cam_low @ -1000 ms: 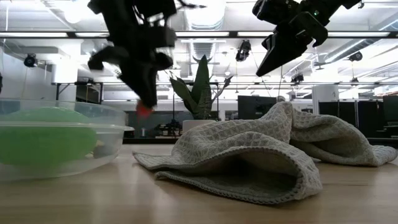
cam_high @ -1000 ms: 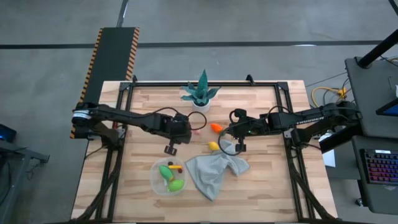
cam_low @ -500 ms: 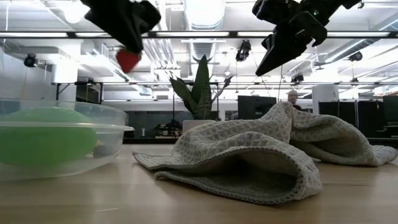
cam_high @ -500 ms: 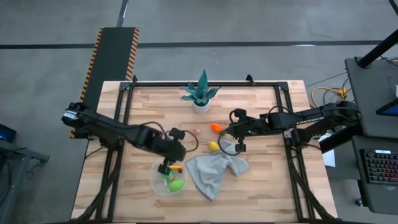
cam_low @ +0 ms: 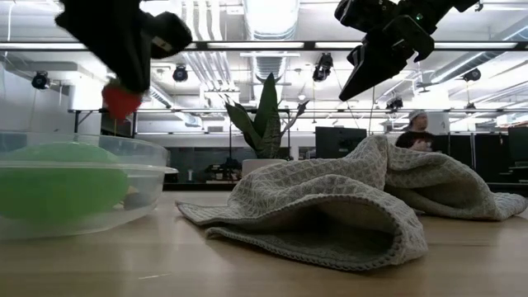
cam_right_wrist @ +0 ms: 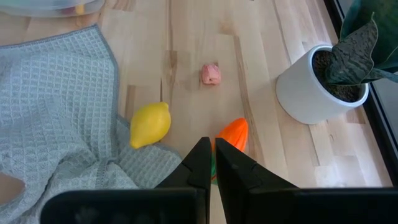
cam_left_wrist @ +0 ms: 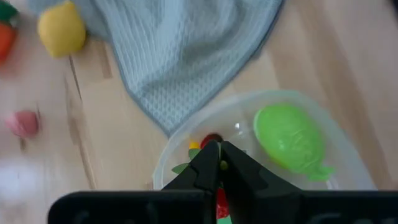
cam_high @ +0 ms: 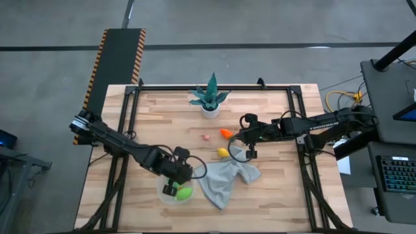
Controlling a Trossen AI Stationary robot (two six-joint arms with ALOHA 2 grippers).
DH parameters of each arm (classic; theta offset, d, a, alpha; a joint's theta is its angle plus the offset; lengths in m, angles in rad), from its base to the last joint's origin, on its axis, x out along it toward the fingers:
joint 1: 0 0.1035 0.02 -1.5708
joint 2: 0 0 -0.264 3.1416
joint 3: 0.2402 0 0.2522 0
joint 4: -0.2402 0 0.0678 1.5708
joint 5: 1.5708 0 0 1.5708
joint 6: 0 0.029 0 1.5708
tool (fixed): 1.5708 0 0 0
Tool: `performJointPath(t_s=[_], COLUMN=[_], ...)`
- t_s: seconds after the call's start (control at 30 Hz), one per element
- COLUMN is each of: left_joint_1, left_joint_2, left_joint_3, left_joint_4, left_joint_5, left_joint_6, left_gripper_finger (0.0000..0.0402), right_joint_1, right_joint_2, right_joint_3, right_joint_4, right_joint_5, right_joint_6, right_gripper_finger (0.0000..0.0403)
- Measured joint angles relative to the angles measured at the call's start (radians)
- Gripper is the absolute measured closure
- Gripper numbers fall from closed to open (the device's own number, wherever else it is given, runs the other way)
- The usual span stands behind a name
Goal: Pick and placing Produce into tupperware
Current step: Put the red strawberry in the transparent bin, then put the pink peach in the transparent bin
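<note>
Now keep the left gripper (cam_low: 124, 91), fingers clamped on a red produce piece (cam_low: 121, 102), centred over the tupperware (cam_high: 170, 193) near the table's front, then release low. Right gripper (cam_right_wrist: 210, 163): fingers together, idle.

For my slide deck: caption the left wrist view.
Left gripper, shut on a red piece of produce, hovers over the clear tupperware holding a green fruit, beside the grey cloth.

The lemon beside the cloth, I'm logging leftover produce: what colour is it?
Plain yellow; the lemon shows best in the right wrist view.
</note>
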Motion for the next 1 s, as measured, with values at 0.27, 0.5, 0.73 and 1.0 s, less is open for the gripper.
performJointPath(t_s=[0.27, 0.5, 0.73, 1.0], left_joint_1=[0.011, 0.012, 0.016, 0.027], left_joint_2=[0.06, 0.096, 0.105, 0.104], left_joint_3=[-0.02, -0.021, -0.022, -0.021], left_joint_4=[-0.037, -0.048, -0.048, -0.048], left_joint_5=[-0.003, -0.006, -0.019, -0.127], left_joint_6=[-0.005, -0.035, -0.043, -0.018], left_gripper_finger=[0.0402, 0.0402, 0.0373, 0.0274], right_joint_1=[0.0, 0.0, 0.0, 0.0], right_joint_2=[0.0, 0.0, 0.0, 0.0], right_joint_3=[0.0, 0.0, 0.0, 0.0], right_joint_4=[0.001, 0.004, 0.004, 0.004], right_joint_5=[0.0, 0.0, 0.0, 0.0], right_joint_6=[-0.011, -0.011, -0.007, -0.007], right_gripper_finger=[0.039, 0.039, 0.039, 0.039])
